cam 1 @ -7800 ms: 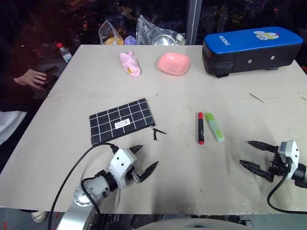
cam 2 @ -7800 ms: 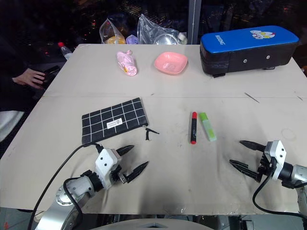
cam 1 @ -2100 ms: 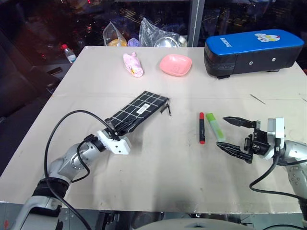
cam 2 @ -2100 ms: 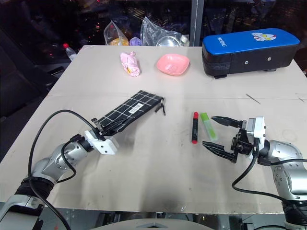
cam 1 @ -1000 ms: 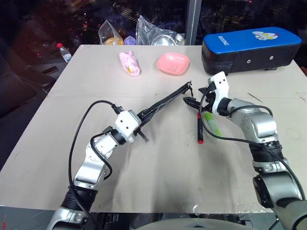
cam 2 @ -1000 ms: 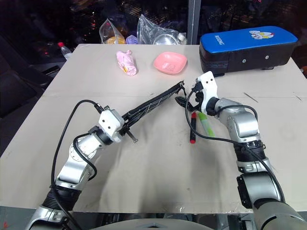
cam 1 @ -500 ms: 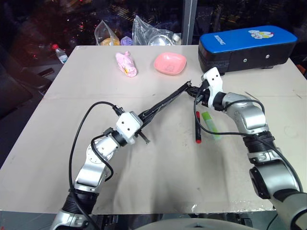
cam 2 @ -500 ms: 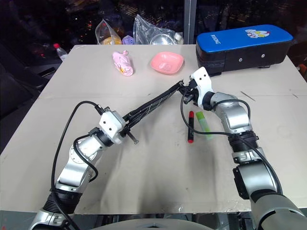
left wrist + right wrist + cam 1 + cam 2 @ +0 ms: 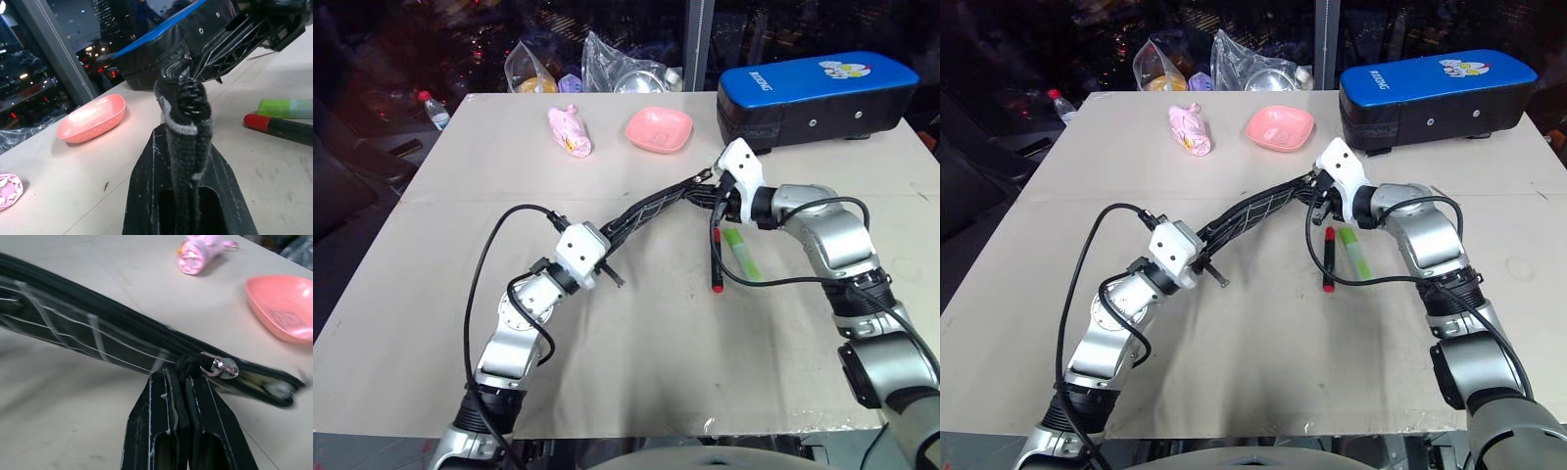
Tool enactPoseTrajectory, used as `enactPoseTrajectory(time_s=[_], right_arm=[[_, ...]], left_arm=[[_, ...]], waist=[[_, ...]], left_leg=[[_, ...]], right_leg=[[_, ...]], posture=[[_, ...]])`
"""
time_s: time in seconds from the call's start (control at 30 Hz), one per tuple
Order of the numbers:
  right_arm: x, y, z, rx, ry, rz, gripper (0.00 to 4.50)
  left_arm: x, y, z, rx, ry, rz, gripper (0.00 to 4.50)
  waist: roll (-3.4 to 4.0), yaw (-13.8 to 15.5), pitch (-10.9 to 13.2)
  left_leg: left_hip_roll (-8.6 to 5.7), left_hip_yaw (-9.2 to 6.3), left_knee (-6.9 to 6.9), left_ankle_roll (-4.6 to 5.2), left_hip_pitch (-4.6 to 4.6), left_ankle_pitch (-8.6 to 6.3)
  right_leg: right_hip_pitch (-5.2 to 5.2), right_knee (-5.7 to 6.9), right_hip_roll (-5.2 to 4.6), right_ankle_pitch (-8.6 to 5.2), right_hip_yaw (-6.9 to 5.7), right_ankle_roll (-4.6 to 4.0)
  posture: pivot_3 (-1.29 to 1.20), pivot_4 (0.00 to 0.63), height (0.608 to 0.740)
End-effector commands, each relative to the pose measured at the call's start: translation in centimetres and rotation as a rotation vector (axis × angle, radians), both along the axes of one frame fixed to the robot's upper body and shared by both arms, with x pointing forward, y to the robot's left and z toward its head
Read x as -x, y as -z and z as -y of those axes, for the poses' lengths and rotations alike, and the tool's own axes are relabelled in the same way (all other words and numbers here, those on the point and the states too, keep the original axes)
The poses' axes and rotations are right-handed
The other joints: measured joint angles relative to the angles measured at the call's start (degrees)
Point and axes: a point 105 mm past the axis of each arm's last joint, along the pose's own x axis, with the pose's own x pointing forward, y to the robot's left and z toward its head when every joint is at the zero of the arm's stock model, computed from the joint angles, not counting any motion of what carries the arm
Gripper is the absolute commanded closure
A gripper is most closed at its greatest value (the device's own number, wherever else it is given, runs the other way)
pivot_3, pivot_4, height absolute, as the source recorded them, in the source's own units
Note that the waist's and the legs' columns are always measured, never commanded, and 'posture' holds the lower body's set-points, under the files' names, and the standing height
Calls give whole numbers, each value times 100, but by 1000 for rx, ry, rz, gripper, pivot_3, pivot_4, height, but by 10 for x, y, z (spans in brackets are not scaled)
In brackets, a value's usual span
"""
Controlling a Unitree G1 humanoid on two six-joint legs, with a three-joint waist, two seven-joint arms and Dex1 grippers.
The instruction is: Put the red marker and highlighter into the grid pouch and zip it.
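Black white-gridded fabric pouch (image 9: 651,209) held off table: left gripper (image 9: 599,247) clenched on one end, right gripper (image 9: 180,382) clamped on zipper cord. Zipper slightly open. Slim red-black marker (image 9: 716,260), chunky light-green highlighter (image 9: 740,251) lying on table, not yet packed.

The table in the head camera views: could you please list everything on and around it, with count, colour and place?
grid pouch: one, black with white grid lines, held off the table between both grippers, zipper slightly open
red marker: one, red ends and black middle, on the table beneath the right arm
highlighter: one, light green, beside the marker
bowl: one, pink, far centre
pink bundle: one, far side, left of the bowl
case: one, blue and black, far right
plastic bags: two, clear, far edge
bottle: one, red cap, off the far left corner
table: one, beige
left gripper: shut on the pouch's end
right gripper: shut on the zipper pull cord
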Motion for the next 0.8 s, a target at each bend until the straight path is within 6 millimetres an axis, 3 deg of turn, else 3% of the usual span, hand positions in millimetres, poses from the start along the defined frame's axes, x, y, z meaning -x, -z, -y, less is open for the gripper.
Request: enactPoseTrajectory(time_s=[0.03, 0.8], right_arm=[[17, -19, -16, -5, -113, 53, 4456], [56, -20, -50, 124, -313, 80, 4456]], left_arm=[[6, -6, 6, -8, 25, 45, 4500], [5, 9, 12, -23, 44, 40, 4500]], waist=[[0, 0, 0], [-2, 4, 4]], left_leg=[[0, 0, 0, 0, 0, 0], [1, -3, -1, -1, -1, -1]], right_leg=[[0, 0, 0, 0, 0, 0], [-1, -3, -7, -1, -6, 0]], posture=[[0, 150, 726], [0, 150, 726]])
